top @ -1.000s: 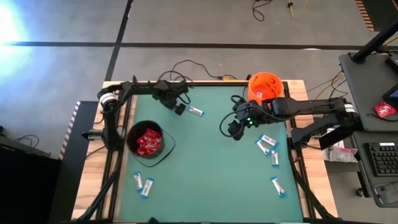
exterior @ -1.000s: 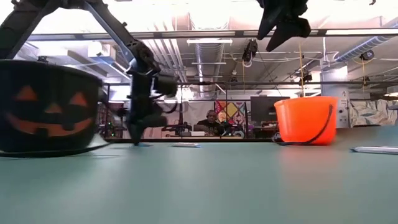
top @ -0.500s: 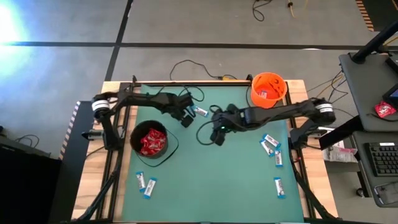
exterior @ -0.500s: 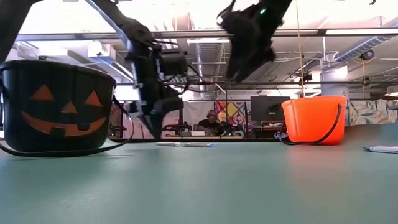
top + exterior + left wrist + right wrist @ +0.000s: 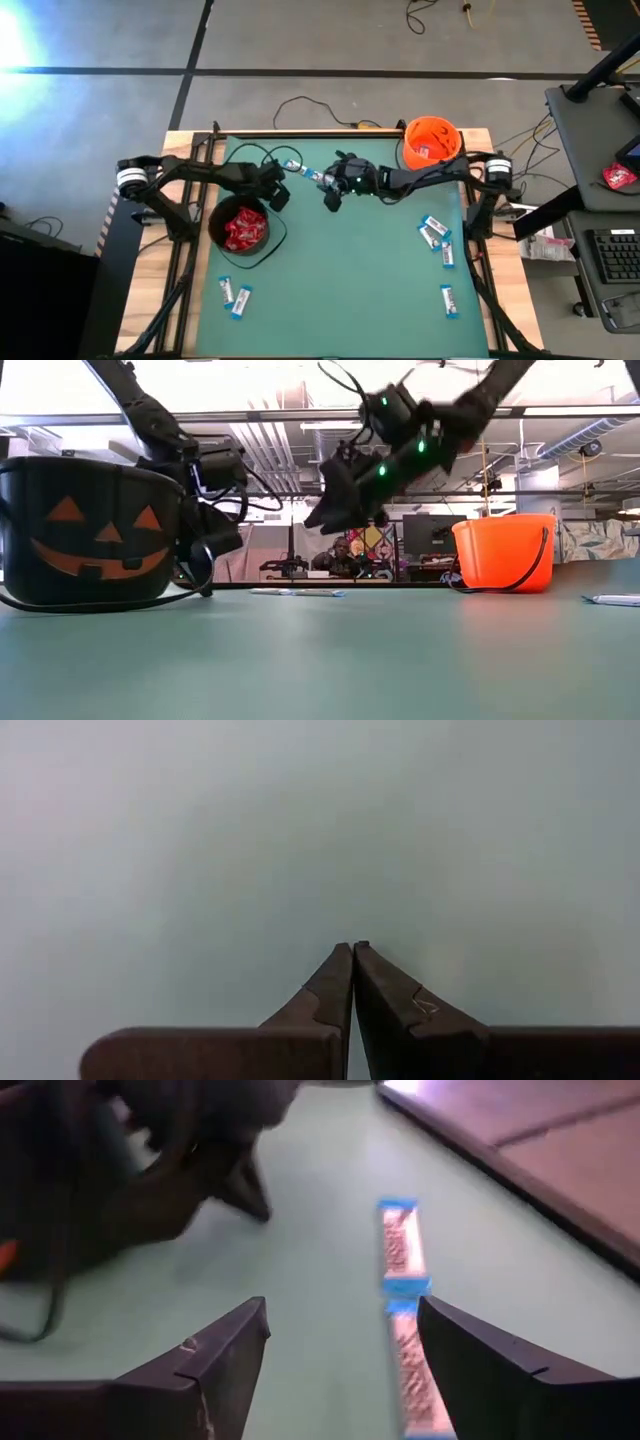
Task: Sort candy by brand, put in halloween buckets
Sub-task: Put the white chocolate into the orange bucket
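Two white-and-blue candy bars (image 5: 316,177) lie end to end on the green mat near the far edge, shown in the right wrist view as a farther bar (image 5: 403,1245) and a nearer bar (image 5: 412,1370). My right gripper (image 5: 331,197) hovers open over the nearer bar (image 5: 343,1310), slanting down, touching nothing. My left gripper (image 5: 278,195) is shut and empty over bare mat (image 5: 352,948), beside the black bucket (image 5: 240,222), which holds red packets. The orange bucket (image 5: 431,143) stands at the far right with some candy inside.
More white-and-blue bars lie at the right (image 5: 430,232), (image 5: 447,298) and near left (image 5: 232,296). The mat's wooden far border (image 5: 500,1140) runs just beyond the two bars. The black bucket's wire handle (image 5: 275,240) lies on the mat. Open mat fills the middle.
My right gripper has swung from beside the orange bucket toward the table's left, come down, and tipped from a steep slant to a shallower one, ending at the two bars. My left gripper has drawn back from the far edge toward the black bucket, staying shut.
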Action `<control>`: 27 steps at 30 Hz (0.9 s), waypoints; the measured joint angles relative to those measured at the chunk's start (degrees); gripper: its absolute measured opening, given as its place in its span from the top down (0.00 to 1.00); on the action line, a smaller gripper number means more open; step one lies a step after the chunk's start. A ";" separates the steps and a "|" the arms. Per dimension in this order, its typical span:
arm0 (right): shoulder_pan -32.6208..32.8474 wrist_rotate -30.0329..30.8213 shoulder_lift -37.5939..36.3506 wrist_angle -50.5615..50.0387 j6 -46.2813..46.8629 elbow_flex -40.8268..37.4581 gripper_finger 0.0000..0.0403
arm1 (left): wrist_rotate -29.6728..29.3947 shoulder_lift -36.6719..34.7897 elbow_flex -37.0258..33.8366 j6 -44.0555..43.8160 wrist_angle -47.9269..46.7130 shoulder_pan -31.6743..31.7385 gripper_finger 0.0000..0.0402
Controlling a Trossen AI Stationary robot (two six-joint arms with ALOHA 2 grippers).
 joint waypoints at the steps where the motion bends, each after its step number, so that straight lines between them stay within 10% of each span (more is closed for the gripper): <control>1: -0.75 -0.14 1.42 3.07 -1.04 -0.70 0.35 | -0.13 0.00 -0.89 0.28 0.33 0.00 1.00; 12: -5.15 -1.66 19.45 18.12 -4.32 2.43 0.24 | -2.52 -2.08 -3.52 4.78 -3.40 0.24 1.00; 27: -4.88 -0.24 21.34 19.29 -6.87 2.28 0.44 | -4.62 -3.96 -3.98 6.18 -8.80 1.51 1.00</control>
